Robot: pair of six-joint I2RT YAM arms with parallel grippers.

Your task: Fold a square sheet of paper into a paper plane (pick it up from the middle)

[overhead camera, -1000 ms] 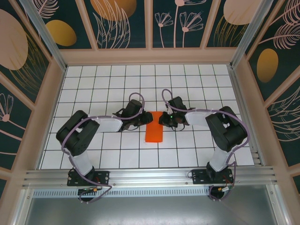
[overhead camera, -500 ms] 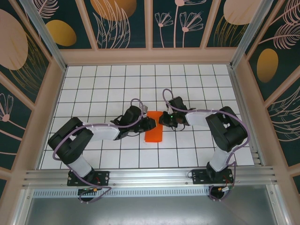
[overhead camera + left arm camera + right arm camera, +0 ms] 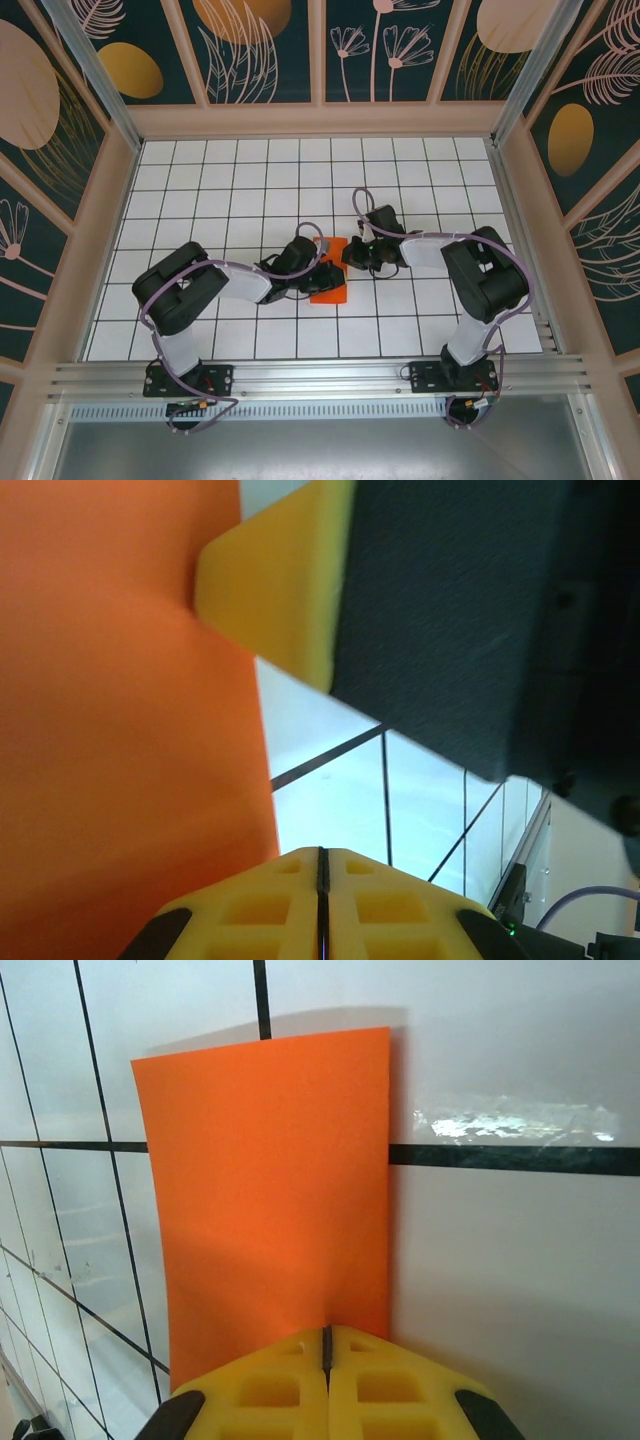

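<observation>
My top camera hangs above and behind the rig, looking down and away over the whole gridded table (image 3: pixel 200 180). The left wrist camera faces right, almost touching the orange paper (image 3: pixel 120 740). The right wrist camera looks across that same sheet from close above; all three views share it.

The sheet of paper (image 3: pixel 332 293) lies flat on the desk (image 3: pixel 250 180), about midway between the left and right edges and nearer the near edge than the far one, its long sides running from far to near. The left claw (image 3: pixel 321 271) reaches in from the left, across the sheet to its right edge. The right claw (image 3: pixel 349 256) comes from the right and sits at the sheet's far right corner. The two claws stand close together by the sheet's right edge.

In the right wrist view the sheet (image 3: pixel 270 1190) stretches away from the claw (image 3: pixel 327 1358); in the left wrist view it (image 3: pixel 120 730) lies left of the claw (image 3: pixel 322 880).
</observation>
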